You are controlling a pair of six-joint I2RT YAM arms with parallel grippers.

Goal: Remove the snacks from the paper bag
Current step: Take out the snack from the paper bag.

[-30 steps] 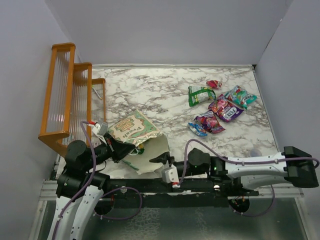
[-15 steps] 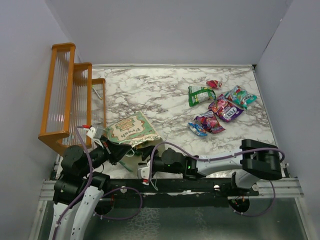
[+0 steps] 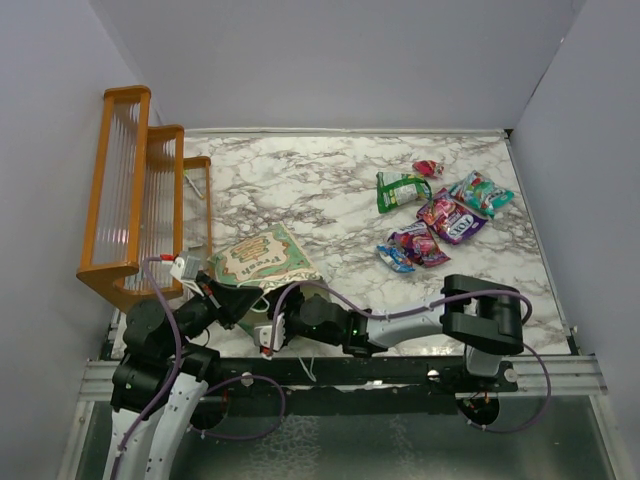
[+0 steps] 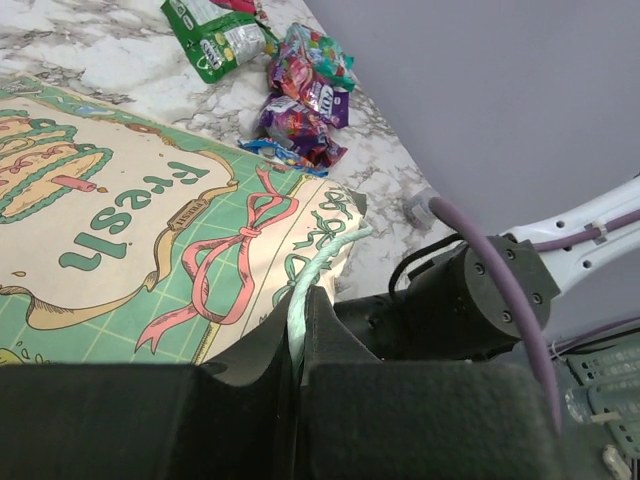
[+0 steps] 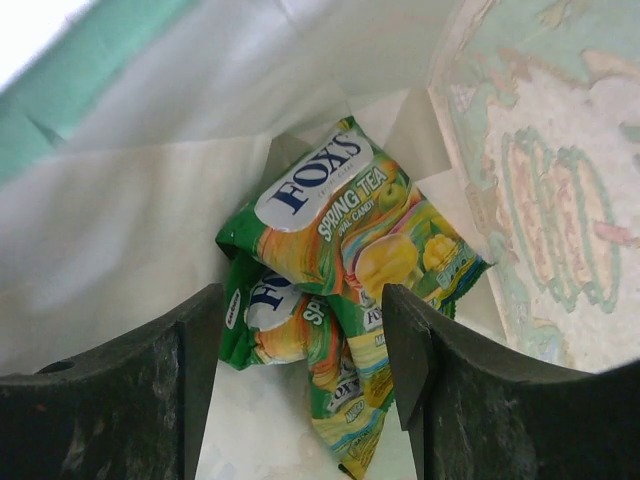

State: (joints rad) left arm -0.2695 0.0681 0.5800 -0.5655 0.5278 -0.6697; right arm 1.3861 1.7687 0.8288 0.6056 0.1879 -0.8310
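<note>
Inside the paper bag point(image 3: 262, 256): right gripper point(image 5: 300, 335) w/ fingers held apart.
2 green-yellow snacks point(image 5: 345, 240) are seen btwn them at the bag's end, not gripped; bag handle is pinched by left gripper point(image 4: 298, 335), other packets point(image 3: 440, 215) are laid on table point(image 3: 300, 180).

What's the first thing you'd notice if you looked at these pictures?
Probably the two green-and-yellow candy packets lying deep inside the white-lined paper bag, with the right arm's open fingers poking in at them. Next, the bright pile of snacks on the far right of the marble table, and the tall orange rack on the left.
</note>
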